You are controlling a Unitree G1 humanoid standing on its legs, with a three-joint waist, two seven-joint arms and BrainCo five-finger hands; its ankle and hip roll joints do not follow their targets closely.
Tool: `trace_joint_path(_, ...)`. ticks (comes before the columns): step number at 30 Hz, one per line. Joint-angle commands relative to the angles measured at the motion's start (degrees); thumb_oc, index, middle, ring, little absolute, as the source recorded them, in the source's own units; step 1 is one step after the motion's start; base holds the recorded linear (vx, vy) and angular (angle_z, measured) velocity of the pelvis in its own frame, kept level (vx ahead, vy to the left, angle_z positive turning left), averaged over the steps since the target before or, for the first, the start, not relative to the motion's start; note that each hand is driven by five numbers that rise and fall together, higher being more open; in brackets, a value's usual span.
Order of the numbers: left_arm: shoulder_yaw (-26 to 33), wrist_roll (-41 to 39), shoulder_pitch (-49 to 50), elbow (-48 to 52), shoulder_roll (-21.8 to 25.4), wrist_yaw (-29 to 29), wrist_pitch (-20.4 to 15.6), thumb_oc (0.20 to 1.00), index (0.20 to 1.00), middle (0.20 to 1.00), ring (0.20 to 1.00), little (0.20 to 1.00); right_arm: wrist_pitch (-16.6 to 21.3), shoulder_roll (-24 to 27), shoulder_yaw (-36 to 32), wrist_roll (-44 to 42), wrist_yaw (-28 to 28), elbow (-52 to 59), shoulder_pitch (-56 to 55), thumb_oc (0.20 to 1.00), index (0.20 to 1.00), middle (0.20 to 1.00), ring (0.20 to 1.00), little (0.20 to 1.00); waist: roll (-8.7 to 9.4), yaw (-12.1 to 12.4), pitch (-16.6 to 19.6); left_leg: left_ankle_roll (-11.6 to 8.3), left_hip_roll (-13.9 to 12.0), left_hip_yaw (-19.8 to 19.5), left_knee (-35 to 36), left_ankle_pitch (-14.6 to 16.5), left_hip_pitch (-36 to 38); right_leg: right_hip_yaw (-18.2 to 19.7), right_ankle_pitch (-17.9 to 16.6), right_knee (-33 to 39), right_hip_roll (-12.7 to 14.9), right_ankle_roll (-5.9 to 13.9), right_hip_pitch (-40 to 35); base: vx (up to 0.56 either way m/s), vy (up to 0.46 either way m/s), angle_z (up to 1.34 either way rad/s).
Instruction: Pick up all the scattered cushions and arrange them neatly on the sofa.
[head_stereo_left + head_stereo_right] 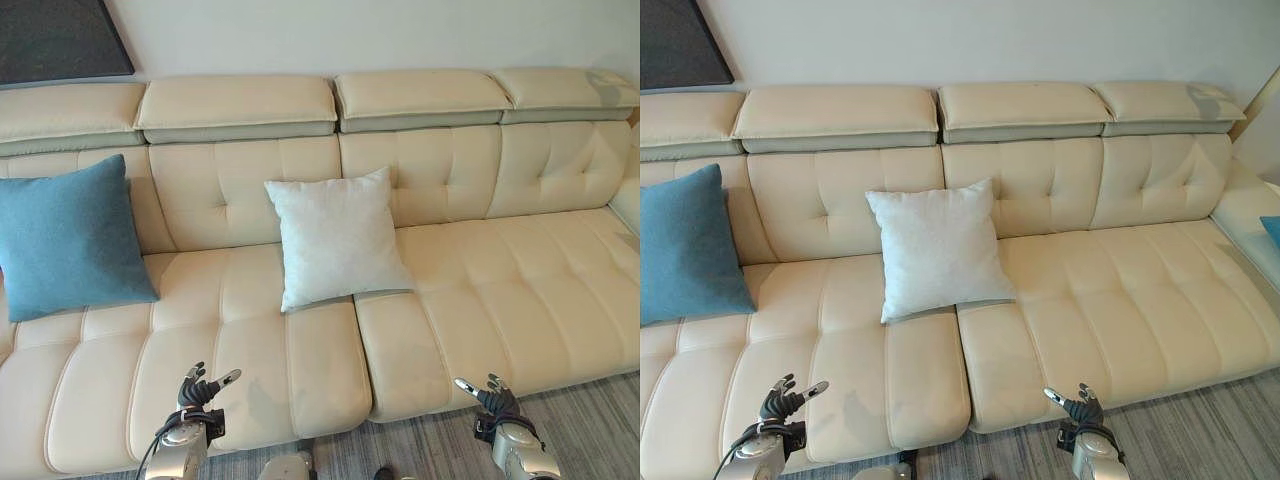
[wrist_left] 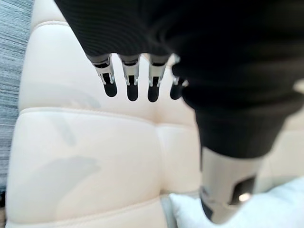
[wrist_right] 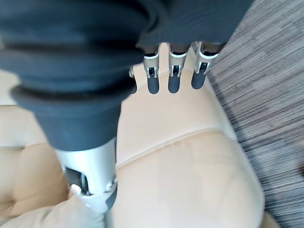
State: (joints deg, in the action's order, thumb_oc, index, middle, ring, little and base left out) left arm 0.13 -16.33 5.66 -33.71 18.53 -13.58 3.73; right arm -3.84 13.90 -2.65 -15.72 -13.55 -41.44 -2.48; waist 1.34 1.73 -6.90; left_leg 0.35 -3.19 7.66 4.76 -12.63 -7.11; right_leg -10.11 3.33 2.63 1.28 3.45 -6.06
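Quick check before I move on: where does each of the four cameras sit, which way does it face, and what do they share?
Left eye view: on the head, looking down at the sofa with the blue cushion and white cushion; left hand and right hand low, both open.
Right eye view: beside it, same scene slightly offset.
Left wrist view: along the left hand's fingers at the seat, white cushion corner beyond.
Right wrist view: along the right hand's fingers at the seat edge and striped carpet.
Shared: all show the sofa.
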Motion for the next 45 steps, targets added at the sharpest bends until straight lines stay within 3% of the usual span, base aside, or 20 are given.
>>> trace_joint_path(1,0.9,2.0,-2.8,0.8,1.6,0.0,-1.6,1.0,1.0,1.0,1.0,1.0,2.6,2.7,-0.2,0.1,-0.6,4.1,1.0,1.0,1.0,1.0,1.0,1.0,0.91,-1.2,-1.8,-5.95,2.3,-1.1,0.2,4.4,-1.3,-0.6,3.7,2.3,-2.5,-0.4,-1.8,-0.36,-0.223,0.33)
trace_joint_path(3,0.6,2.1,-2.6,0.5,1.0,0.0,-1.4,1.0,1.0,1.0,1.0,1.0,2.5,3.3,-0.1,0.5,-0.9,4.4,0.7,1.0,1.0,1.0,1.0,1.0,0.39,-1.3,-3.0,-6.57,2.1,-2.3,0.2,4.2,-2.3,-1.9,3.0,2.4,-2.6,-0.52,-1.2,-0.33,-0.162,0.38)
trace_joint_path(6,0.4,2.4,-2.6,0.5,0.3,0.0,-1.6,1.0,1.0,1.0,1.0,1.0,2.2,4.1,0.6,1.4,-0.9,4.4,1.3,1.0,1.0,1.0,1.0,1.0,0.9,-0.9,-3.9,-4.77,3.2,-6.2,-0.6,5.1,0.2,-2.3,1.4,2.2,-1.4,-0.44,0.6,-0.26,-0.093,0.18)
trace_joint_path(11,0.8,1.1,-1.3,1.0,-0.5,0.5,-1.7,1.0,1.0,1.0,1.0,1.0,2.1,3.3,0.9,0.7,-0.3,4.6,1.0,1.0,1.0,1.0,1.0,1.0,2.03,-1.0,-2.6,-2.38,4.1,-4.8,-12.9,15.9,2.2,-2.2,0.9,2.4,0.7,-0.62,2.2,-0.12,0.008,-0.07)
trace_joint_path(12,0.7,0.4,-1.3,0.8,-0.9,0.5,-1.5,1.0,1.0,1.0,1.0,1.0,2.1,2.7,0.7,0.2,-0.3,4.3,0.6,1.0,1.0,1.0,1.0,1.0,1.21,-1.9,-1.4,-2.26,3.1,-3.3,-9.0,16.1,5.8,-2.3,1.3,2.4,0.0,-0.48,2.2,0.01,0.122,-0.04)
trace_joint_path(14,-0.4,1.1,-1.1,1.0,-1.1,0.7,-1.3,1.0,1.0,1.0,1.0,1.0,2.0,2.5,0.6,-0.1,-0.6,4.0,0.3,1.0,1.0,1.0,1.0,1.0,0.19,-2.6,-0.4,-2.94,2.6,-2.2,-2.3,13.6,8.5,-3.0,1.3,2.4,-0.5,-0.28,2.5,0.02,0.108,-0.03)
trace_joint_path(16,-1.1,2.0,-1.1,0.7,-1.3,0.5,-1.3,1.0,1.0,1.0,1.0,1.0,2.3,2.3,0.9,-0.1,-0.9,4.0,0.2,1.0,1.0,1.0,1.0,1.0,-0.13,-2.9,0.0,-2.98,2.8,-3.1,0.2,13.3,9.4,-3.3,1.0,2.4,-0.6,-0.02,2.7,-0.03,0.108,0.3)
trace_joint_path(26,-2.9,3.1,-0.9,0.3,-1.7,0.8,-0.5,1.0,1.0,1.0,1.0,1.0,1.8,1.3,1.4,-0.1,-0.9,4.2,0.1,1.0,1.0,1.0,1.0,1.0,-0.36,-3.8,1.0,-1.69,3.6,-1.4,0.2,15.6,11.4,-0.3,-0.7,2.4,0.5,1.57,2.1,-0.02,0.135,-0.08)
trace_joint_path(31,-3.7,4.3,-1.4,-0.6,-1.0,1.4,-0.3,1.0,1.0,1.0,1.0,1.0,1.8,0.4,0.7,-0.6,-0.8,5.0,-1.0,1.0,1.0,1.0,1.0,1.0,-0.48,-5.9,0.3,-0.5,4.2,1.8,0.2,16.3,11.3,3.0,-3.1,2.4,1.3,2.82,3.9,-0.06,0.136,-0.45)
trace_joint_path(35,-3.4,5.3,-2.2,0.0,-0.3,1.2,-0.6,1.0,1.0,1.0,1.0,1.0,2.0,-0.4,-0.1,-0.6,-1.2,7.2,-0.6,1.0,1.0,1.0,1.0,1.0,-1.38,-7.1,-1.8,0.57,3.9,7.2,0.2,16.9,10.8,4.2,-3.4,-3.0,2.6,4.32,9.0,-0.12,0.131,-0.68)
trace_joint_path(36,-3.3,5.6,-2.5,-0.1,-0.1,1.2,-0.6,1.0,1.0,1.0,1.0,1.0,2.1,-0.6,0.1,-0.3,-1.3,7.4,-0.5,1.0,1.0,1.0,1.0,1.0,-1.61,-7.0,-2.4,0.64,3.6,8.8,0.2,17.1,11.0,1.7,-3.3,-4.9,3.4,4.6,9.9,-0.08,0.065,-1.1)
trace_joint_path(39,-2.3,6.4,-2.1,1.0,0.4,1.3,-0.7,1.0,1.0,1.0,1.0,1.0,2.0,-0.5,0.4,1.2,-1.0,8.3,-0.3,1.0,1.0,1.0,1.0,1.0,-2.61,-5.2,-3.0,-0.38,2.2,13.2,0.2,17.9,11.5,-13.5,-2.2,-7.5,7.8,4.42,9.2,-0.07,0.002,-1.3)
trace_joint_path(40,-2.3,6.4,-2.1,1.0,0.4,1.3,-0.7,1.0,1.0,1.0,1.0,1.0,2.0,-0.5,0.4,1.2,-1.0,8.3,-0.3,1.0,1.0,1.0,1.0,1.0,-2.62,-5.3,-3.1,-0.39,2.2,13.2,0.2,17.9,11.6,-13.6,-2.1,-7.6,7.8,4.44,9.1,-0.05,-0.037,-1.14)
trace_joint_path(41,-1.8,6.6,-1.6,1.6,0.4,1.7,-0.5,1.0,1.0,1.0,1.0,1.0,1.7,-0.1,0.3,1.7,-0.7,8.5,0.0,1.0,1.0,1.0,1.0,1.0,-2.74,-4.8,-2.9,-0.55,1.6,16.1,0.2,17.8,12.1,-19.4,-2.0,-8.5,9.4,4.16,8.4,-0.02,-0.051,-1.39)
trace_joint_path(45,-2.0,7.4,-1.2,2.6,0.4,2.2,-0.3,1.0,1.0,1.0,1.0,1.0,1.2,0.1,0.2,2.4,-0.6,9.4,0.4,1.0,1.0,1.0,1.0,1.0,-2.94,-4.1,-2.9,-0.57,1.1,21.5,0.2,17.8,14.2,-25.8,-2.8,-9.8,11.6,5.13,7.2,0.02,-0.109,-1.03)
